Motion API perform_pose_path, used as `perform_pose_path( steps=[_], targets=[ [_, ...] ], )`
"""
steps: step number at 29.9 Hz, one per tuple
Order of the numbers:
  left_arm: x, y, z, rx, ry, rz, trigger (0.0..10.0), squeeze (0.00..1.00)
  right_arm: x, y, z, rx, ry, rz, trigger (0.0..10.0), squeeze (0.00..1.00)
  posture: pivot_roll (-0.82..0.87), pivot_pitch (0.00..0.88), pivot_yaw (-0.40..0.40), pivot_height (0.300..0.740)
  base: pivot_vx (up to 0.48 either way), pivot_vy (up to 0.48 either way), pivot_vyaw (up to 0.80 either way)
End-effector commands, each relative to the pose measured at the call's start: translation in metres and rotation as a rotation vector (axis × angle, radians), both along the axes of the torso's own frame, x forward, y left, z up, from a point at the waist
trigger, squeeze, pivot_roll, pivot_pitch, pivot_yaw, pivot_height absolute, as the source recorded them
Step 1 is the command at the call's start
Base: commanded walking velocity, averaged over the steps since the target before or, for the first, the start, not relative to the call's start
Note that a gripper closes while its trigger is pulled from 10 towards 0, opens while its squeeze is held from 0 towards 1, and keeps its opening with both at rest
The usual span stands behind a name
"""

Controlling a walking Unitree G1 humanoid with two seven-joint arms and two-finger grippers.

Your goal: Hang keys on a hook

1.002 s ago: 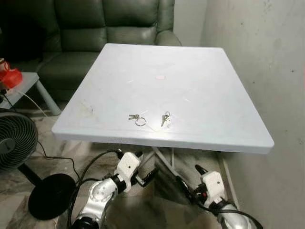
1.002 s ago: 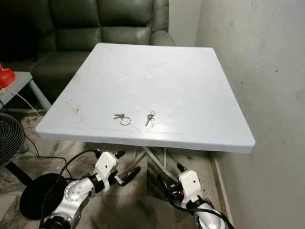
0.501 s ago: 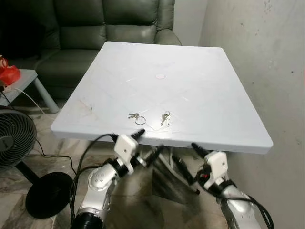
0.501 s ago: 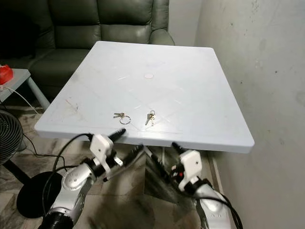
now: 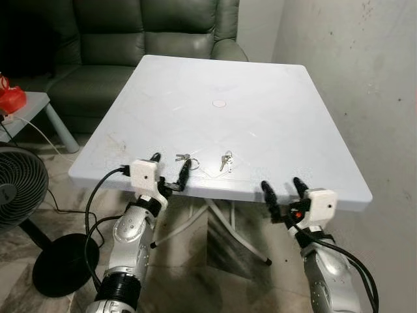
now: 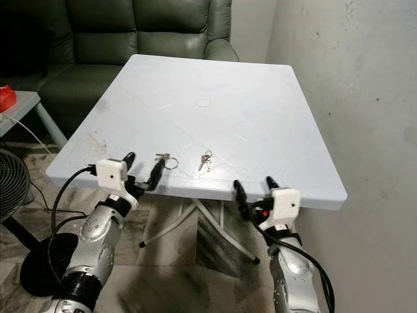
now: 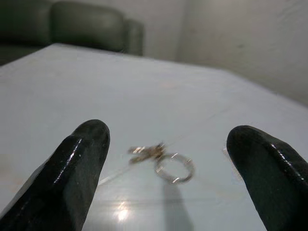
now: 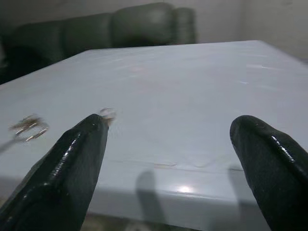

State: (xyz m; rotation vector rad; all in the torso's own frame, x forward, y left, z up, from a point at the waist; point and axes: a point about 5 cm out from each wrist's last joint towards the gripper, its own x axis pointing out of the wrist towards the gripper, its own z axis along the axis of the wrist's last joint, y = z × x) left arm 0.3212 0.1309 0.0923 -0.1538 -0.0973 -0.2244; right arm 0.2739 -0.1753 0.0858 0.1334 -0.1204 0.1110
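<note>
Keys: two small metal bunches lie flat near the front edge of the white square plastic table (image 5: pixel 260 117): the left key bunch with a round steel ring (image 5: pixel 187 160), the right key bunch (image 5: pixel 226 161).
Left gripper (image 5: pixel 169 171): fingers spread, empty, at the front edge facing the ring.
Right gripper (image 5: pixel 283 193): fingers spread, empty, near the front right corner.
Risk: thin keys on smooth plastic may skid from closing black fingers (image 7: pixel 79 163).
Hook: none seen.

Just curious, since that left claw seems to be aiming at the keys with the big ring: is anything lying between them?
No. In the left wrist view, only bare white table lies between the open left gripper and the ringed keys.
</note>
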Motion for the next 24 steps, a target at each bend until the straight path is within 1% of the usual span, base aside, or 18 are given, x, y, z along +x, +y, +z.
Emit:
perform_pose_path(
  steps=[1,4,5,6,8,9,11,12,18,22,24],
  targets=[
    [0.005,0.001,0.003,-0.009,0.020,0.029,10.0,0.00,0.000,-0.002,0.007,0.000,-0.021,-0.030,10.0,0.00,0.01,0.000,-0.030,0.740,0.000,0.000,0.00],
    [0.005,0.006,0.004,0.000,0.025,0.061,10.0,0.00,-0.003,-0.002,0.008,0.006,-0.027,-0.058,10.0,0.00,0.00,0.000,-0.022,0.740,0.000,0.000,0.00],
    [0.004,0.012,0.007,0.004,0.012,0.081,10.0,0.00,-0.005,-0.001,0.011,-0.016,-0.039,-0.066,10.0,0.00,-0.01,0.000,-0.018,0.740,0.000,0.000,0.00],
    [0.003,0.014,0.008,0.003,0.008,0.085,10.0,0.00,-0.006,-0.001,0.011,-0.026,-0.044,-0.068,10.0,0.00,-0.01,0.000,-0.016,0.740,0.000,0.000,0.00],
    [0.003,0.020,0.009,0.012,0.008,0.112,10.0,0.00,-0.009,-0.001,0.011,-0.020,-0.039,-0.089,10.0,0.00,-0.01,0.000,-0.015,0.740,0.000,0.000,0.00],
    [0.003,0.020,0.009,0.012,0.008,0.112,10.0,0.00,-0.009,-0.001,0.011,-0.020,-0.039,-0.089,10.0,0.00,-0.01,0.000,-0.015,0.740,0.000,0.000,0.00],
    [0.002,0.030,0.014,0.006,-0.009,0.156,10.0,0.00,-0.013,-0.002,0.012,-0.058,-0.036,-0.112,10.0,0.00,0.00,0.000,-0.012,0.740,0.000,0.000,0.00],
    [0.001,0.033,0.015,0.003,-0.010,0.169,10.0,0.00,-0.014,-0.002,0.012,-0.073,-0.034,-0.121,10.0,0.00,0.00,0.000,-0.012,0.740,0.000,0.000,0.00],
    [-0.001,0.037,0.010,-0.020,0.019,0.197,10.0,0.00,-0.013,-0.002,0.009,-0.081,-0.009,-0.151,10.0,0.00,0.02,0.000,-0.019,0.740,0.000,0.000,0.00],
    [0.000,0.038,0.012,-0.026,0.023,0.204,10.0,0.00,-0.012,0.001,0.011,-0.092,-0.014,-0.131,10.0,0.00,0.02,0.000,-0.021,0.740,0.000,0.000,0.00],
    [0.001,0.039,0.014,-0.034,0.028,0.213,10.0,0.00,-0.012,0.002,0.012,-0.096,-0.012,-0.125,10.0,0.00,0.03,0.000,-0.027,0.740,0.000,0.321,0.00]
  ],
)
